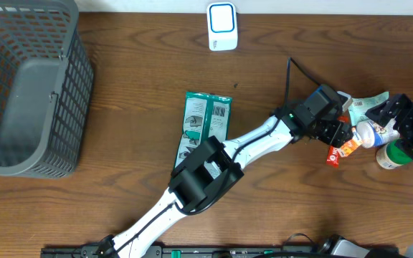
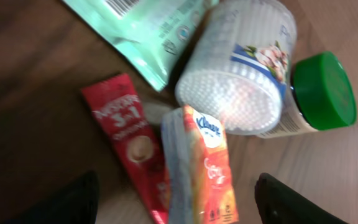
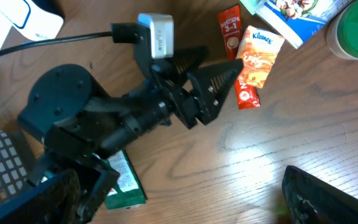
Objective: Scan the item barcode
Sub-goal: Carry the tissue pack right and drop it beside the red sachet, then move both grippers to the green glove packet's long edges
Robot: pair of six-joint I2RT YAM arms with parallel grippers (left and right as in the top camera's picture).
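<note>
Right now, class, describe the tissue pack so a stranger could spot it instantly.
At the table's right end, far from the grey basket, small items cluster. Ahead of the left end effector lies the tissue pack, between a red sachet and a cotton-swab tub. It alone is orange, marked Kleenex.

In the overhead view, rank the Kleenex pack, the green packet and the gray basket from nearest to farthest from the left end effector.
1. Kleenex pack, beside the left end effector, right side.
2. Green packet, mid-table, partly under the arm.
3. Gray basket, far left.
</note>
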